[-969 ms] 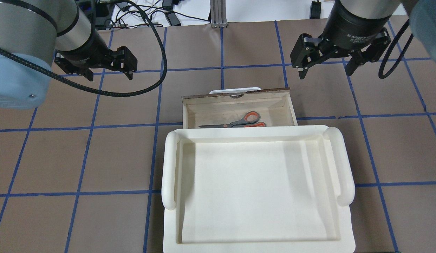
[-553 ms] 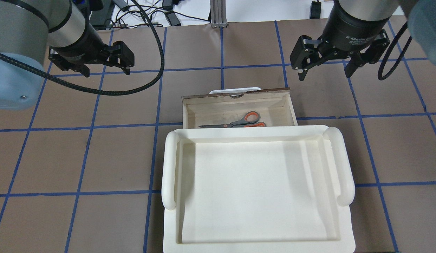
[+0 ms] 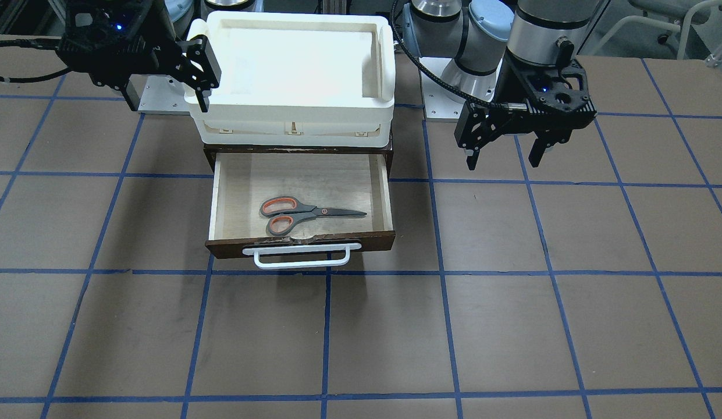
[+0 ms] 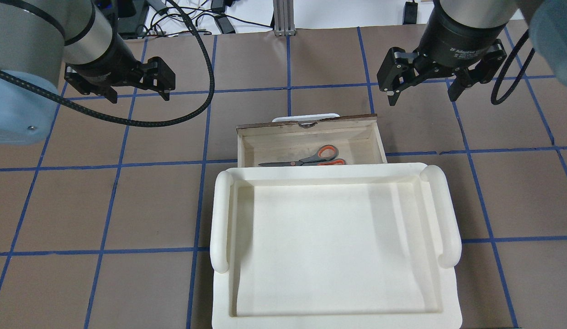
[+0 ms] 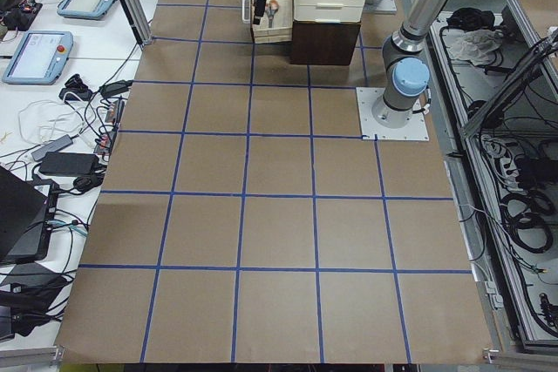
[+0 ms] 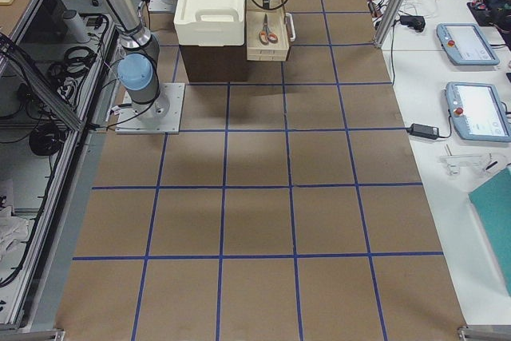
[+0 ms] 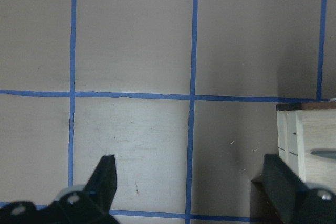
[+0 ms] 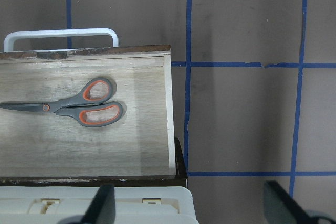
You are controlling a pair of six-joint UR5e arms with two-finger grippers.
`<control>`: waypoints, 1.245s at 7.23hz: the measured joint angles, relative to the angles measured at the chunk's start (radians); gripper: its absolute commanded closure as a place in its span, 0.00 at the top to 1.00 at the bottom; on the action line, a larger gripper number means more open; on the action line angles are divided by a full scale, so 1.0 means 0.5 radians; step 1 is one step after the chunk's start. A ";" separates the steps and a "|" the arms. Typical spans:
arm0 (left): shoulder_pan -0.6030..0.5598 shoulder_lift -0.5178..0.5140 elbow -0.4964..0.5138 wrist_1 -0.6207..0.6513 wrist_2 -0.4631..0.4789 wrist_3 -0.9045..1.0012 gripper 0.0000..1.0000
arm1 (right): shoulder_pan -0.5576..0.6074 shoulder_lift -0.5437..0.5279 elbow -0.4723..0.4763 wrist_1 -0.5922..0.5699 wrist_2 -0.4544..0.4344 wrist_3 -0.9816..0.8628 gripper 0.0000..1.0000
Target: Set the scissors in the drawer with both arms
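The scissors lie flat inside the open drawer, grey handles lined orange, blades shut. They also show in the overhead view and in the right wrist view. My left gripper is open and empty, hovering above the table to the left of the drawer; it also shows in the front view. My right gripper is open and empty, above the table to the right of the drawer; it also shows in the front view.
A white plastic bin sits on the dark cabinet above the drawer, on the robot's side. The drawer's white bar handle faces away from the robot. Brown table with blue tape lines lies all round.
My left gripper has moved a little to the left and away from the drawer, still open. The right gripper, the scissors and the drawer have hardly moved.
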 measured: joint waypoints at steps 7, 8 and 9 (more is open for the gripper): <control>-0.007 0.014 0.012 -0.113 0.007 -0.076 1.00 | 0.001 0.002 0.000 0.000 0.000 0.001 1.00; -0.003 0.016 0.029 -0.115 0.013 -0.090 1.00 | 0.001 0.001 0.000 0.000 0.001 0.001 1.00; -0.006 0.016 0.038 -0.120 0.019 -0.095 1.00 | 0.002 0.000 0.000 0.000 0.004 0.003 1.00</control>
